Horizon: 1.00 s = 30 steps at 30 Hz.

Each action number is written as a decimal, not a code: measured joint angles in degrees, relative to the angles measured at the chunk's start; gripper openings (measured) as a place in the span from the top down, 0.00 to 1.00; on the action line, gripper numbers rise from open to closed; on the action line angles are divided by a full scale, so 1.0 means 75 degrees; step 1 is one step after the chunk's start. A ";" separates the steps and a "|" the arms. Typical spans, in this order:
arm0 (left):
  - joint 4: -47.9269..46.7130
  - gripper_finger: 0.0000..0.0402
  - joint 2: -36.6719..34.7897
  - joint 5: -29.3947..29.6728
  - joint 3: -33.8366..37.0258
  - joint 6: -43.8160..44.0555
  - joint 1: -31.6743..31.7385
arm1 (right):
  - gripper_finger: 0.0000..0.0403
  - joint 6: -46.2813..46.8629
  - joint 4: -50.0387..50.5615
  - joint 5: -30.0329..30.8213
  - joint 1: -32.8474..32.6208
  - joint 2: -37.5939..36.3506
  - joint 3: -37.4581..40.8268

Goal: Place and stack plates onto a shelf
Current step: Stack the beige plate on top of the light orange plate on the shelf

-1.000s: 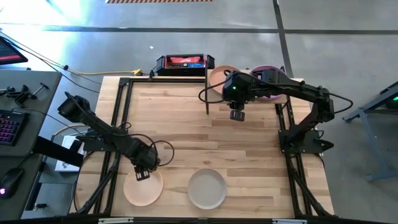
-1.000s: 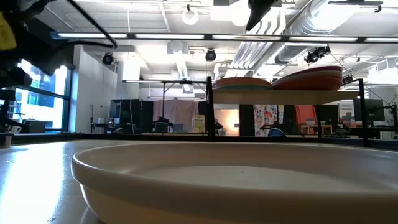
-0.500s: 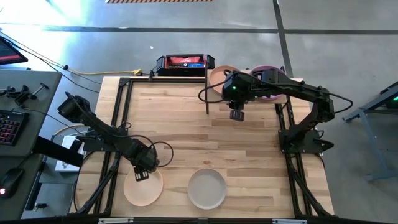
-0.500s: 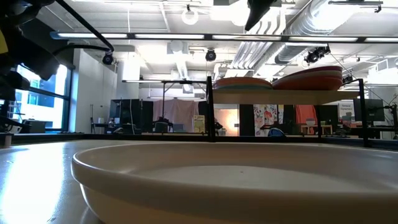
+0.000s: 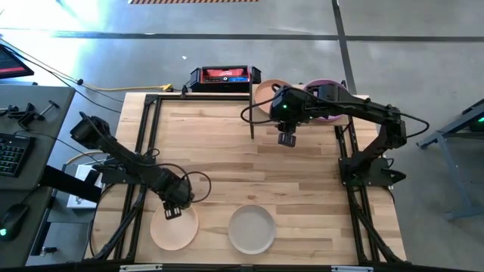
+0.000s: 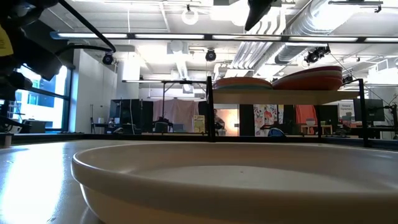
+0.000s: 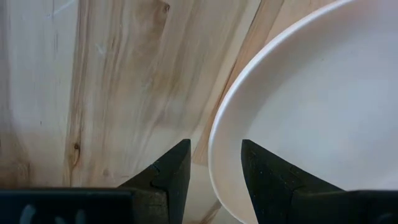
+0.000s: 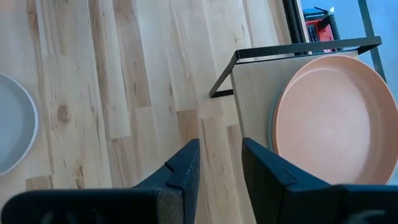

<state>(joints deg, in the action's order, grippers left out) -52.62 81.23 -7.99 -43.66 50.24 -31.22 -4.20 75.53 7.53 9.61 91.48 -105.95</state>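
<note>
A peach plate [image 5: 174, 228] lies flat on the tabletop near the front left. My left gripper [image 5: 172, 212] points down over that plate's far rim [image 7: 216, 155], open, with one finger inside the rim and one outside. A pale grey plate [image 5: 252, 229] lies flat to its right and fills the low view [image 6: 236, 180]. At the far right the shelf [image 8: 252, 99] carries two stacks of plates, one topped by a peach plate [image 8: 336, 118], the other by a purple plate [image 5: 327, 88]. My right gripper [image 5: 286, 140] hangs open and holds nothing, high above the table in front of the shelf.
Black frame rails [image 5: 144, 143] run along the table's left and right sides. A black and red box [image 5: 221, 76] sits behind the far edge. Bare wood [image 5: 227, 151] lies between the two arms. Desks with a keyboard [image 5: 11, 155] stand left of the table.
</note>
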 joint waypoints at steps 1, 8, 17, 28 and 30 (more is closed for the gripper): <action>0.0000 0.67 0.0002 0.0000 0.0000 -0.0064 0.0039 | 0.76 0.0050 0.0000 0.0000 0.0000 0.0000 0.0000; 0.0087 0.67 0.0447 -0.0102 -0.0009 -0.0556 0.0320 | 0.76 0.0107 -0.0048 0.0000 0.0000 0.0000 0.0000; 0.0369 0.67 0.0841 -0.0277 -0.0009 -0.0951 0.0336 | 0.76 0.0107 -0.0050 0.0000 0.0000 0.0000 0.0000; 0.0458 0.70 0.1221 -0.0396 -0.0009 -0.1195 0.0527 | 0.76 0.0107 -0.0048 0.0000 0.0000 0.0003 0.0003; 0.0458 0.74 0.1218 -0.0413 -0.0009 -0.1216 0.0524 | 0.76 0.0106 -0.0050 0.0000 0.0000 0.0002 0.0003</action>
<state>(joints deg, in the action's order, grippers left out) -49.19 90.37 -11.08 -43.72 41.12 -27.29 -3.41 75.16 7.53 9.61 91.50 -105.93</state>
